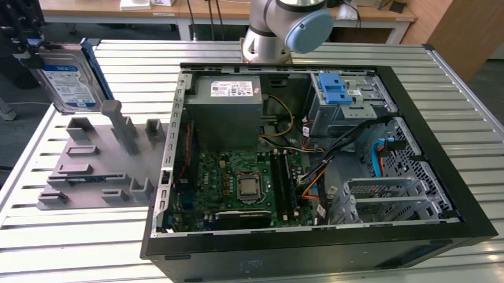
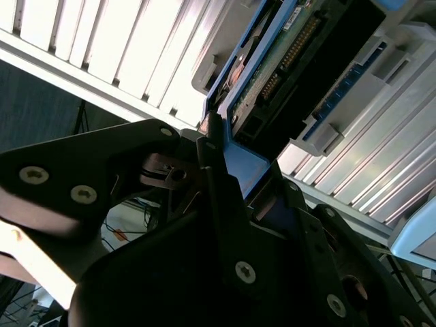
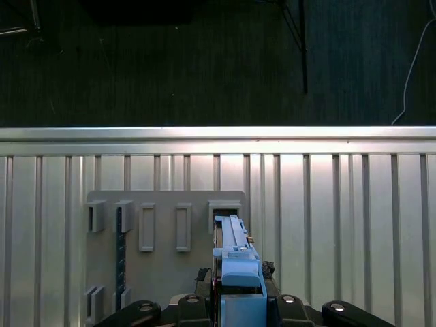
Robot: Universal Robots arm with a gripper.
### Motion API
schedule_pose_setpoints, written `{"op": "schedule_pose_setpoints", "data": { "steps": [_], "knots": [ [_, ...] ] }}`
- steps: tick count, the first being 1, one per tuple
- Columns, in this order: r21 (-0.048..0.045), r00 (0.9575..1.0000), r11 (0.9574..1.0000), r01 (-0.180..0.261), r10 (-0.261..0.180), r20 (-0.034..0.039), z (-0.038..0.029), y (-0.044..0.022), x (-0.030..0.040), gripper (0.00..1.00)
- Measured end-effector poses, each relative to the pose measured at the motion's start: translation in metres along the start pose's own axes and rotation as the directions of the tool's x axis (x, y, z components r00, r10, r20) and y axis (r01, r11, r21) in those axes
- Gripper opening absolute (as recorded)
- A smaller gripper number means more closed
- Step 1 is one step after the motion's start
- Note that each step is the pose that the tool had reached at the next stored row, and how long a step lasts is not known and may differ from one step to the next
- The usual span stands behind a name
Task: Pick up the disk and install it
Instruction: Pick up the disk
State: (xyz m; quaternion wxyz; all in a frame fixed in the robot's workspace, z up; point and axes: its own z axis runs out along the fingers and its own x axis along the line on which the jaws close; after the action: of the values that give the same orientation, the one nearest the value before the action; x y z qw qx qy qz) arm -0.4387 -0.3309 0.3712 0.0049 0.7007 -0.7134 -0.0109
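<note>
Black gripper (image 3: 240, 283), apparently tight around one end of the disk (image 3: 233, 238).

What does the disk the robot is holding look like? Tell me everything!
The disk is a flat silver rectangle with a white-and-blue label, set in a blue plastic frame. It stands on edge, slightly tilted, above the grey holder tray at the exterior view's left, outside the computer case. The second wrist view shows its green circuit board. The gripper pinches the blue frame between dark fingers.
</note>
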Motion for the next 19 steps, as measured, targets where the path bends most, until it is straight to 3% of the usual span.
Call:
{"op": "schedule_pose_setpoints", "data": {
  "steps": [19],
  "knots": [
    [0.0, 1.0, 1.0, 0.0, 0.0, 0.0, -0.005, 0.0001, -0.0001, 0.37]
  ]
}}
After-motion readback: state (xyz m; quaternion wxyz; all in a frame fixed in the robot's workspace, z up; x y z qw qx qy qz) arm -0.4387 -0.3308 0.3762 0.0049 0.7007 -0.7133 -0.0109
